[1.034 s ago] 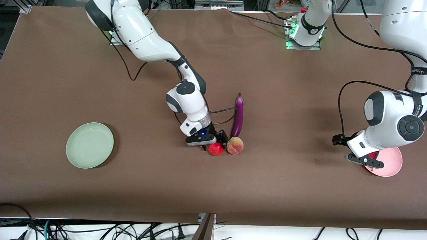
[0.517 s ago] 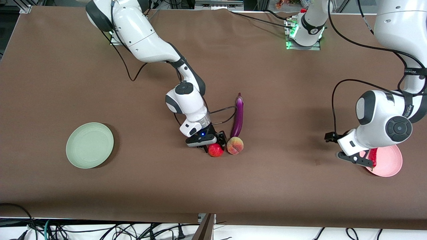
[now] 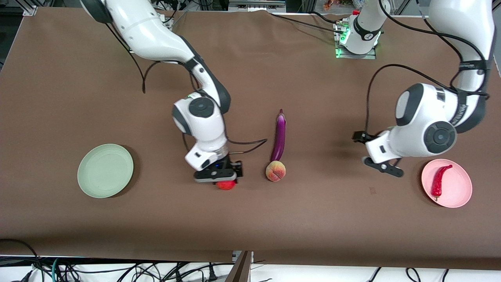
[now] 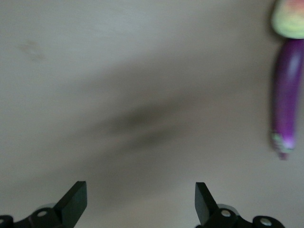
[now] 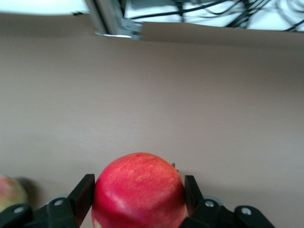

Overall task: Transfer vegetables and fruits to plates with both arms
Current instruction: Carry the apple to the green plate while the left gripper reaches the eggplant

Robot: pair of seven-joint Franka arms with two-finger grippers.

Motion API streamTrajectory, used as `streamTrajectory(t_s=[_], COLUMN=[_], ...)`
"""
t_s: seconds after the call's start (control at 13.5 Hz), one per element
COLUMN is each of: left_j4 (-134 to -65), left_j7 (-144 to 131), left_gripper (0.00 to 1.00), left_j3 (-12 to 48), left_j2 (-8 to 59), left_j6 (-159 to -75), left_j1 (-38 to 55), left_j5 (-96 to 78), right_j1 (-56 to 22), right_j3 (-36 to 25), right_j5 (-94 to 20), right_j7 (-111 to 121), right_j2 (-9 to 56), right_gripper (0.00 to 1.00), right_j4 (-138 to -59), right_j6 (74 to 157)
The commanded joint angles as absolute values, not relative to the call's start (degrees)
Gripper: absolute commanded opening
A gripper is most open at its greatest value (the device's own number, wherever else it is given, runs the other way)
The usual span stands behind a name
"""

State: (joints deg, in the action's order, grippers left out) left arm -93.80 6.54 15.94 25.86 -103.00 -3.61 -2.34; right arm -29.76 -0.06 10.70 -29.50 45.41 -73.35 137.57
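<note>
My right gripper [image 3: 224, 183] is shut on the round red fruit [image 3: 226, 185], held above the table between the peach and the green plate [image 3: 105, 170]; the right wrist view shows the fruit [image 5: 138, 190] clamped between both fingers. The peach [image 3: 275, 171] lies on the table at the tip of the purple eggplant [image 3: 278, 137]. The red chili pepper [image 3: 438, 181] lies on the pink plate [image 3: 456, 192]. My left gripper [image 3: 381, 166] is open and empty over bare table between the eggplant and the pink plate; its wrist view shows the eggplant [image 4: 286, 99] and peach [image 4: 288, 18].
The brown table cloth [image 3: 250, 219] spreads all round. The arm bases [image 3: 357, 39] stand at the edge farthest from the front camera. Cables hang below the table edge nearest that camera.
My right gripper has lifted the red fruit away from the peach, toward the green plate. My left gripper has let go of the chili on the pink plate and drawn off toward the eggplant.
</note>
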Motion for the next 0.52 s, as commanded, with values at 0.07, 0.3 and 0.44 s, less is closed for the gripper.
streamTrajectory(t_s=[0.07, 0.3, 0.44], left_j4=[-97.6, -102.4, -107.6], left_j7=[-7.9, -16.8, -22.6], left_gripper=[1.00, 1.00, 1.00], left_j3=[20.4, 20.8, 20.8], left_j2=[23.6, 25.7, 26.8], left_j6=[-106.1, -117.6, -127.7], left_j1=[-0.9, 7.0, 10.2], left_j5=[-5.5, -3.7, -0.4], right_j1=[-17.1, -5.6, -0.4], right_j3=[0.9, 0.9, 0.8], right_j5=[3.6, 3.5, 3.6], right_j7=[0.9, 21.5, 29.0], right_j2=[41.5, 41.7, 42.0], right_gripper=[0.20, 0.20, 0.20], right_j4=[-76.3, -77.8, -78.4], right_j6=[125.1, 122.4, 122.4])
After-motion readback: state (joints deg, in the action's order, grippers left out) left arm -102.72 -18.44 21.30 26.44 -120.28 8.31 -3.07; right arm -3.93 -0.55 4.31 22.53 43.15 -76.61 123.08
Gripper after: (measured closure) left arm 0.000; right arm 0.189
